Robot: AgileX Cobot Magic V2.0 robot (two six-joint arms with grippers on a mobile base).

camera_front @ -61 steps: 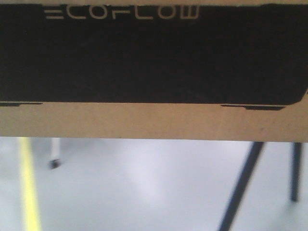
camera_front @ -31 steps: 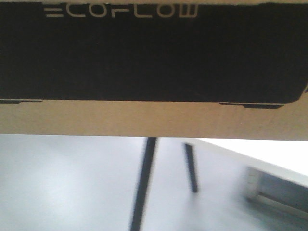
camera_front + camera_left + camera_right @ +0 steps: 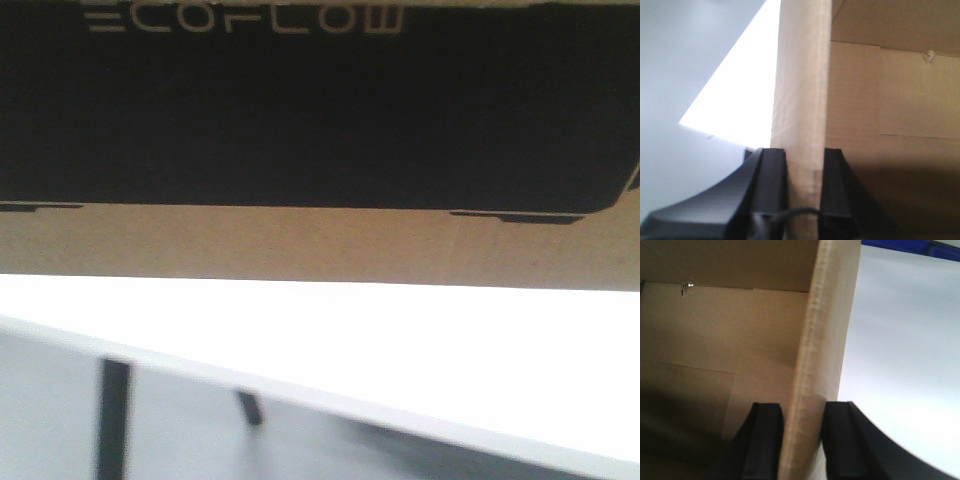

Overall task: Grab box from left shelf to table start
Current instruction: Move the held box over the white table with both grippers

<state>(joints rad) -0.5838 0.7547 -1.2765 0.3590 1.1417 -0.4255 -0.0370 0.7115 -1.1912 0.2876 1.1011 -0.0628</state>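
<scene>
The box (image 3: 320, 245), a brown carton with a black "ECOFLOW" panel (image 3: 320, 110), fills the upper half of the front view and hangs just above the white table (image 3: 420, 350). In the left wrist view my left gripper (image 3: 804, 152) is shut on the box's upright wall (image 3: 802, 75), one black finger on each face. My right gripper (image 3: 802, 405) is shut in the same way on the opposite wall (image 3: 830, 315). The carton's bare inside shows in both wrist views. The left shelf is out of view.
The table's near edge runs diagonally across the lower front view, with dark legs (image 3: 113, 420) and grey floor (image 3: 50, 400) beneath it. A white table corner (image 3: 740, 100) lies left of the held wall. A blue strip (image 3: 910, 246) crosses the right wrist view's top corner.
The box stays fixed in the front view while the background sweeps left. Grey floor with a yellow line and dark legs has given way to the white tabletop below the box.
</scene>
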